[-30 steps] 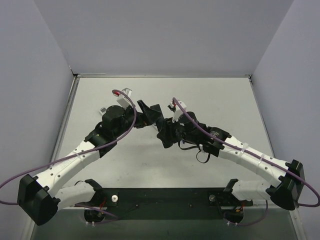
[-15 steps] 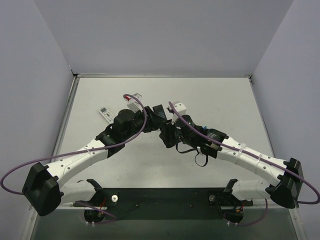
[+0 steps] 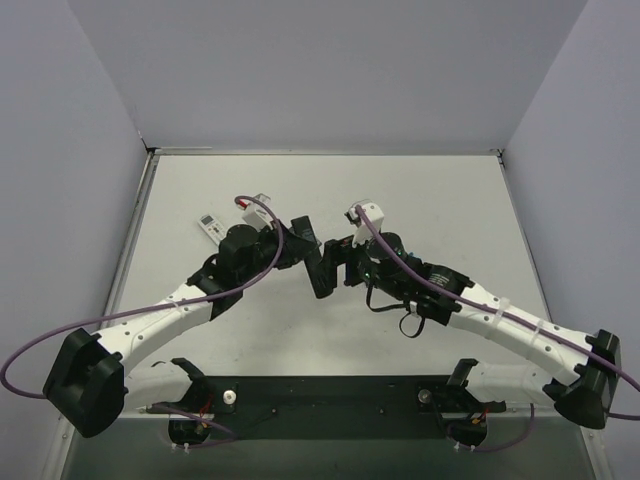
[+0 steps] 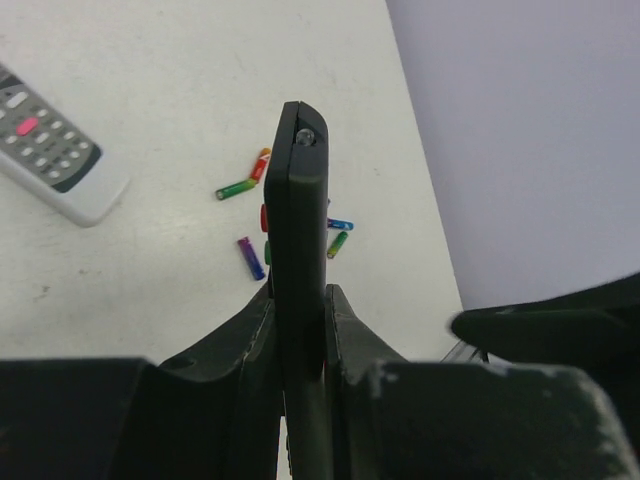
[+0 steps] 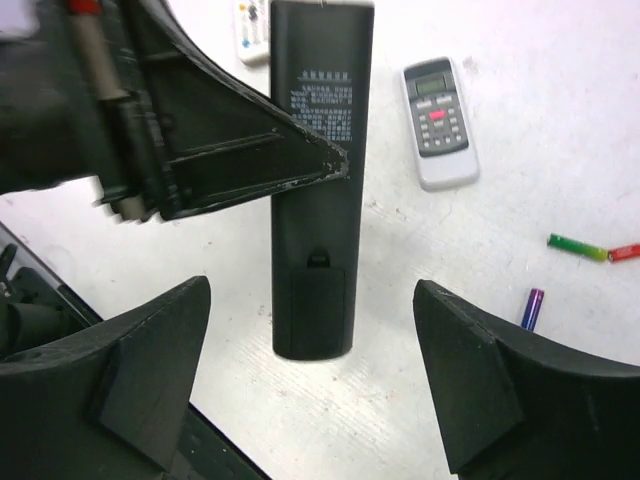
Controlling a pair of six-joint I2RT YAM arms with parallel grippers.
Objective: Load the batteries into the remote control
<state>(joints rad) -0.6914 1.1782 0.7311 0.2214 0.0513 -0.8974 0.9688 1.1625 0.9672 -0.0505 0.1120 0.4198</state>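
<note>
Evidently the left hand (image 4: 300,328) was clenched on the black remote (image 5: 311,150), pinching its front and back faces and holding it clear of the worktop (image 4: 150,60), with its back face turned toward the right wrist camera. The right hand (image 5: 312,300) hung just short of the remote's lower end, fingers spread wide and nothing between them. The battery cover (image 5: 310,312) looked shut in place, so by my reading no loading had begun. The batteries (image 4: 250,257) lay loose on the worktop below the remote, a scatter of green, red, blue and purple.

The main risk was the grip. It was a narrow pinch on smooth, broad faces, and a push from the right hand to slide the cover might have pivoted the remote or driven it out of the clamp. The two hands were also close enough to knock together. Being round, the batteries could have rolled away at a careless nudge.

From above, the arms covered only part of the remote and all of the batteries. Whether the bay under the cover was empty could not be seen. The printed label on the remote's back was too small to read, as were any polarity marks. One white remote (image 5: 440,120) showed whole, while a second white remote (image 5: 252,25) was cut off at the frame's top edge.
</note>
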